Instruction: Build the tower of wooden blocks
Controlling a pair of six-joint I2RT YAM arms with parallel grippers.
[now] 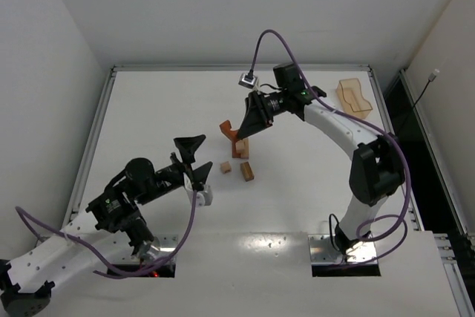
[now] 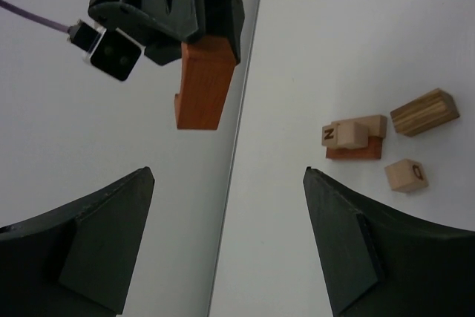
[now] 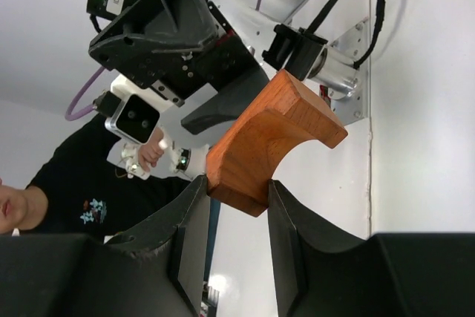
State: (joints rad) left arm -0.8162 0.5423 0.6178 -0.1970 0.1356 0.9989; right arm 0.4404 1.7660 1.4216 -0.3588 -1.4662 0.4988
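Right arm stretches far and left, right gripper (image 1: 240, 133) clamped on arch block (image 3: 274, 139); left gripper (image 1: 194, 161) parted, empty, near-left of blocks (image 1: 246, 171).

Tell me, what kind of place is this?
Probably a robotics lab test cell: a left arm and right arm bolted to a white table walled by white panels, with wooden blocks as practice objects.

Seen from my remote station: the reddish-orange arch block (image 3: 271, 146) is smooth, stained wood with a faint grain and a soft sheen. The fingers (image 3: 185, 246) gripping it are matt black, probably plastic. On the matt white surface (image 1: 297, 198), the pale cube (image 2: 405, 174) is bare light wood and the striped block (image 2: 424, 111) shows layered plies. The pale tan tray (image 1: 354, 98) is opaque light wood. The bracket (image 3: 343, 72) is bright metal.
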